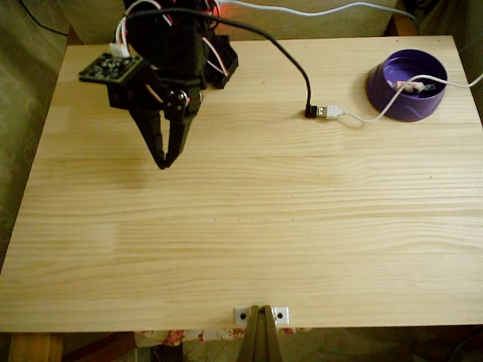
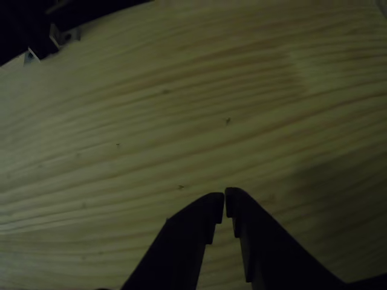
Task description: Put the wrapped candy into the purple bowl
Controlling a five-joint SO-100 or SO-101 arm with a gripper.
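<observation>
Pale wooden table (image 1: 249, 226) carries the pincer (image 1: 163, 161), tips pressed together, holding nothing; wrapped candy (image 1: 411, 86) lies inside the purple bowl (image 1: 386, 94).

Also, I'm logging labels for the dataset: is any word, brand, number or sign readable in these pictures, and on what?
None readable.
Small dark circuit board on the arm: any print too blurred.
White-wrapped candy inside the round purple plastic bowl: wrapper too small to read.

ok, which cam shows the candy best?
The fixed view: the wrapped candy lies inside the purple bowl, under a white cable. The other view frames the shut hand over bare wood.
</observation>
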